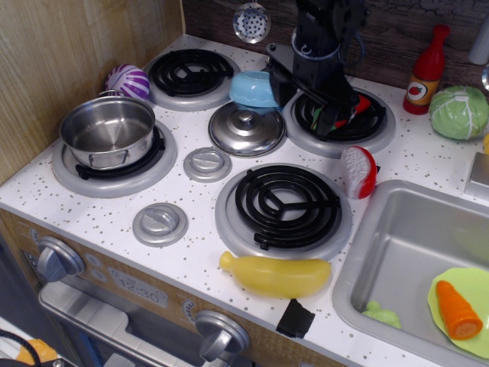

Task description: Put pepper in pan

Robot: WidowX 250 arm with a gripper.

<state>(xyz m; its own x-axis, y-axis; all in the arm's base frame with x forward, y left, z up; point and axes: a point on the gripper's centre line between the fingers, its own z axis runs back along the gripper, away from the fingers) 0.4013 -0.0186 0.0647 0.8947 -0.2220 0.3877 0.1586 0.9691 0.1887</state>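
Observation:
The red pepper [361,104] lies on the back right burner [382,131], mostly hidden by my arm; only its red tip and a bit of green stem show. My gripper [312,107] hangs right over it, fingers down at the burner, and its jaws look spread apart. I cannot tell whether the fingers touch the pepper. The pan [107,131], a shiny steel pot, stands empty on the front left burner, far to the gripper's left.
A steel lid [246,130] and a light blue bowl [250,89] sit just left of the gripper. A red-and-white toy [359,171] lies to its front right. A yellow toy [275,276] lies at the front edge. The sink [405,252] holds a carrot [458,310].

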